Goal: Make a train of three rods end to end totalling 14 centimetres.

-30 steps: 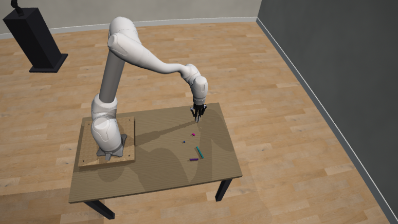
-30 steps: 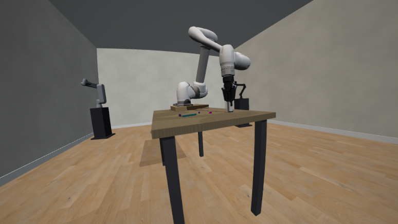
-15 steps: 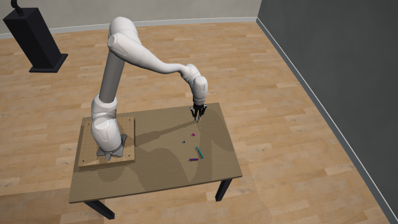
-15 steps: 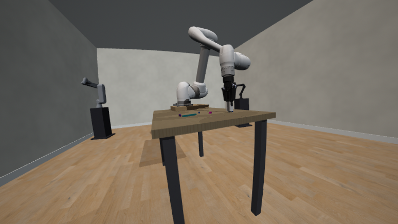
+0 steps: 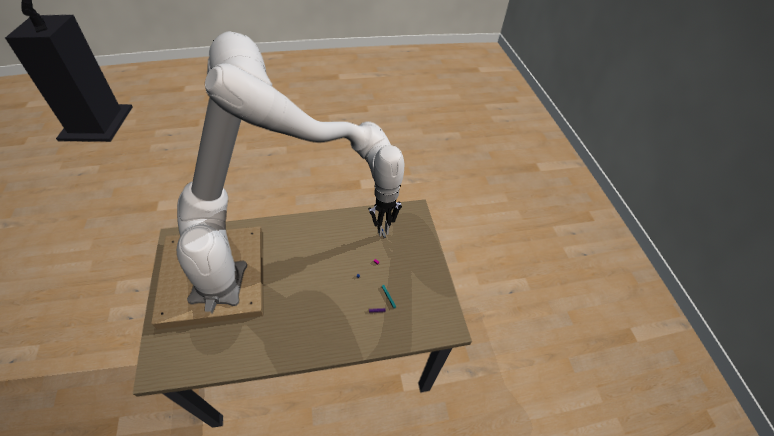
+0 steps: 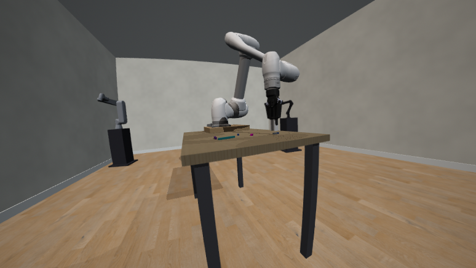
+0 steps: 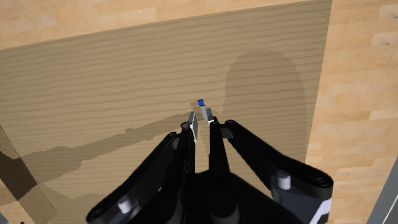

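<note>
With your black claw (image 5: 383,233) (image 6: 274,124) (image 7: 202,116) standing slightly apart, unclamped, you are wanting a straight, gentle lift, sparing the slim grey rod (image 6: 274,133) (image 7: 204,111) beside its fingertips, small blue rod (image 6: 277,133) (image 7: 201,102) at twelve o'clock in the wrist view.

top: high, down, far | exterior: low, tabletop shared | wrist: close, partly blocked
</note>
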Controlling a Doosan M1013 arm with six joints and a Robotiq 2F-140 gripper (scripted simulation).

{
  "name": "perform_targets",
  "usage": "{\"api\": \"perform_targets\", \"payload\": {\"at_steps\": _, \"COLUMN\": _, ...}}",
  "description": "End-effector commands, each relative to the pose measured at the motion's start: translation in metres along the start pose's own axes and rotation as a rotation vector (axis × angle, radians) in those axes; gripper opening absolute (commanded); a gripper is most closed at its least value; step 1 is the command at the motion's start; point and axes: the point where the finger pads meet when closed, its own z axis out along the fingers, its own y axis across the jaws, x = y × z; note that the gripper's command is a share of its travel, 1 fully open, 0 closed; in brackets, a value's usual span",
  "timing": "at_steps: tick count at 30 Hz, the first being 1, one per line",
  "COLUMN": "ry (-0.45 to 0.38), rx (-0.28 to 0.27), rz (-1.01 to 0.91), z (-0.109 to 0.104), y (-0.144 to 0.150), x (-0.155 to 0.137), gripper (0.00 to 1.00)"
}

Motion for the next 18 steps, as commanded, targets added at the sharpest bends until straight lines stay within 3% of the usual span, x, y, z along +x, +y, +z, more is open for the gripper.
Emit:
{"api": "perform_targets", "payload": {"at_steps": 1, "ry": -0.004, "rx": -0.004, "rz": -0.005, "z": -0.021, "y": 0.002, "x": -0.002, "gripper": 0.15}}
{"api": "perform_targets", "payload": {"at_steps": 10, "ry": -0.004, "rx": -0.004, "rz": -0.005, "z": -0.065, "y": 0.002, "x": -0.002, "gripper": 0.15}}
{"api": "perform_targets", "payload": {"at_steps": 18, "ry": -0.004, "rx": -0.004, "rz": -0.005, "z": -0.074, "y": 0.002, "x": -0.002, "gripper": 0.15}}
